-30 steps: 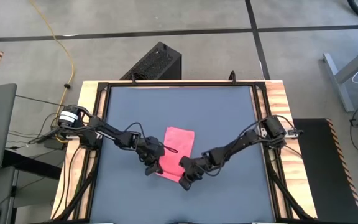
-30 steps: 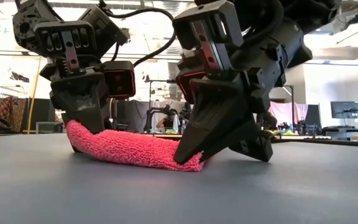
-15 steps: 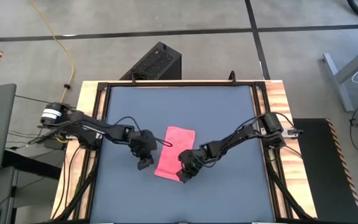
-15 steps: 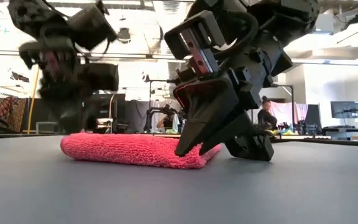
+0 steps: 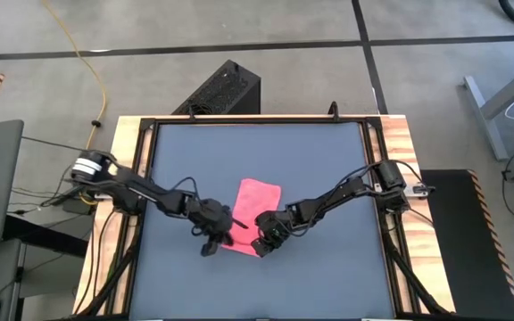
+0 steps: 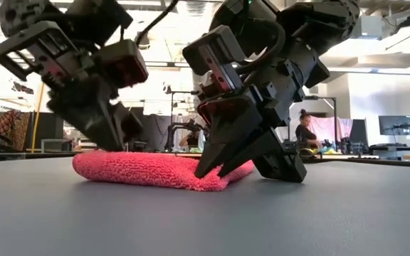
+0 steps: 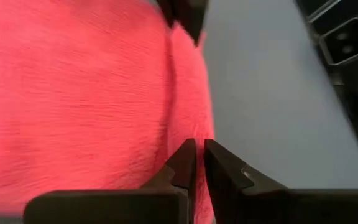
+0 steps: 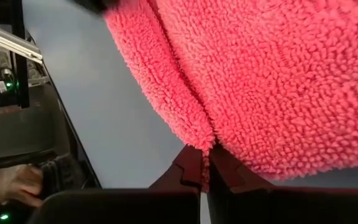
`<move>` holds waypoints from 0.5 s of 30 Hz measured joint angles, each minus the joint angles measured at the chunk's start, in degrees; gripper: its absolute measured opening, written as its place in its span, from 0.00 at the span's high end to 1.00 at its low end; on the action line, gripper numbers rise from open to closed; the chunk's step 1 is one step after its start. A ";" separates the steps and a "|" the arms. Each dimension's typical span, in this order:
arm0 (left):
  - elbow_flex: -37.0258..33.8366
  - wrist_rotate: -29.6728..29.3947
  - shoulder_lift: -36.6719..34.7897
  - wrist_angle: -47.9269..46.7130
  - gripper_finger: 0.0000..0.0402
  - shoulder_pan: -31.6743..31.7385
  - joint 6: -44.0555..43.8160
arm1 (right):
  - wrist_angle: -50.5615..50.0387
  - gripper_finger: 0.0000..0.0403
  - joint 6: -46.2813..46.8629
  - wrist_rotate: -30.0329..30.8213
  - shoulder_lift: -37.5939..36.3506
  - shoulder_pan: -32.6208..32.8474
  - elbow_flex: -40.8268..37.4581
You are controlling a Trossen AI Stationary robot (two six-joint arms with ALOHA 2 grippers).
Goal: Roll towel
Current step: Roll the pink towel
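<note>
The pink towel (image 5: 255, 207) lies on the dark grey tabletop (image 5: 328, 169), low and flat in the low view (image 6: 148, 169). A thicker ridge runs along its near edge (image 8: 160, 68). My left gripper (image 5: 212, 239) is at the towel's near left corner, fingers almost closed at it (image 7: 197, 158). My right gripper (image 5: 261, 242) is at the near right corner, shut on the towel's edge (image 8: 204, 155). Both come in slanting downward (image 6: 216, 167). My left gripper is closing at the towel's near edge (image 7: 194, 134), slanting down from the table's left. Whether it has any cloth between its fingers, and if so one layer or several, I cannot tell. The towel lies on the table there. My right gripper pinches the towel's near right edge (image 8: 205, 142) between its fingertips, slanting down from the table's right. The corner (image 6: 223, 181) sits at the tabletop, barely raised, and the cloth is slack.
The table has a raised black frame and wooden side rails (image 5: 391, 143). Bare grey tabletop lies on the far side and on both sides of the towel. A black box (image 5: 226, 89) stands on the floor beyond the far edge.
My left gripper has let go of the towel's raised left end, swung off toward the table's left, then come back to the near left corner and almost shut. That end has dropped flat. My right gripper has kept its hold and shifted slightly toward the far edge.
</note>
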 joint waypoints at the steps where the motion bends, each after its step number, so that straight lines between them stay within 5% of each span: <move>1: 0.02 0.92 1.46 1.57 0.97 0.04 -0.85 | 0.00 0.95 0.01 0.02 0.00 0.00 0.00; 15: 0.20 0.19 6.87 1.59 1.00 0.06 -4.14 | 0.38 0.82 2.74 -0.90 0.02 -0.28 -0.02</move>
